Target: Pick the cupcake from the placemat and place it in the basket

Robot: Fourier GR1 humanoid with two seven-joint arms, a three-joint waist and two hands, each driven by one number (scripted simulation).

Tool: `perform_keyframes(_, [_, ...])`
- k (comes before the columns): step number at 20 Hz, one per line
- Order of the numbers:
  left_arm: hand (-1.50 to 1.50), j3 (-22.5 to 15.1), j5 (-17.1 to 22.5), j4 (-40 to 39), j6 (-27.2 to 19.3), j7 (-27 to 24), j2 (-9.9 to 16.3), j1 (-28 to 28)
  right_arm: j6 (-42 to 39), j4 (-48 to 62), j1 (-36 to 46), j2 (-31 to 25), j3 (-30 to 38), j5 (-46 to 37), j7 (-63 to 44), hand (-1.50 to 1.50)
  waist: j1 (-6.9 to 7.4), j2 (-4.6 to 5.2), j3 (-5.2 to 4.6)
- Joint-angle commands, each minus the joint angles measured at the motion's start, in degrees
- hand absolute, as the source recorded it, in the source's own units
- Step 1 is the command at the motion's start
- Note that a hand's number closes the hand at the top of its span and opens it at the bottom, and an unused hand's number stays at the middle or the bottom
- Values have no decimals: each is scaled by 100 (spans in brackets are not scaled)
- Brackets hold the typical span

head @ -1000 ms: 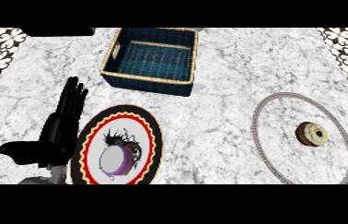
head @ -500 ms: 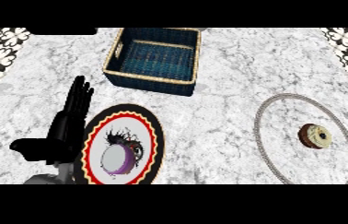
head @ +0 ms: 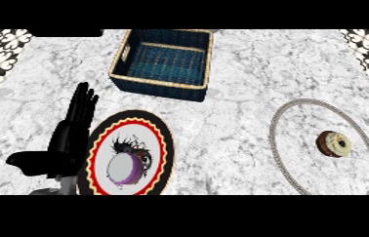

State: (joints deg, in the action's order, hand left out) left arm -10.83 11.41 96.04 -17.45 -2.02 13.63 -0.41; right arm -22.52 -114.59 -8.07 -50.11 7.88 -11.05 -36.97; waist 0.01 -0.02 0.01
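Head view, looking steeply down on the marble counter (head: pixel 238 124). My left hand (head: pixel 69 133) stands at the left rim of the placemat (head: pixel 160 133), fingers straight and together pointing away from me, thumb spread out to the left, holding nothing. My right hand does not show.

The cupcake (head: pixel 124 167) lies on the near half of the placemat, just to the right of my left palm but apart from it. It looks tipped on its side: a pale round face, rimmed in purple, turns toward the near left, and the darker body trails off up and to the right. I judge its long axis to run along that diagonal across the placemat, though whether the pale face is base or top I cannot tell.

The basket (head: pixel 124 80), blue with a tan rim, stands beyond the placemat and slightly to its right, its opening upward and nothing seen inside. Well to the right of the placemat lies a thin ring-shaped mat (head: pixel 277 133) with a small round pastry (head: pixel 335 144) on it; neither belongs to the task.

Step in hand, as I judge it: the approach, with the pick not yet made. The next move calls for bringing my palm rightward over the cupcake and curling fingers and thumb across its short width.
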Motion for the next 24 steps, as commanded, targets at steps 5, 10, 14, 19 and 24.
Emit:
perform_keyframes(5, [0, 235, -106, 464, 95, 682, 68, -134, 129, 399, -219, 882, -210, -1079, 985, -150, -4, -5, 2])
perform_keyframes(10, [0, 209, -413, -97, 164, 166, -366, -166, -60, 870, 198, 1160, 104, -1467, 1255, -150, -8, 1, -1])
perform_keyframes(14, [0, 700, -6, -216, 654, 148, -77, -298, 354, 1024, 68, 1553, -175, -2071, 1376, -150, -3, 4, 0])
perform_keyframes(19, [0, 705, -130, 161, 778, 103, -217, 152, 47, 1074, 435, 1877, -214, -2370, 1176, -150, 13, -1, -1])
perform_keyframes(24, [0, 482, -561, 82, 577, 311, -554, 28, 113, 1594, 574, 2161, -158, -2753, 1531, -150, 4, 1, 0])
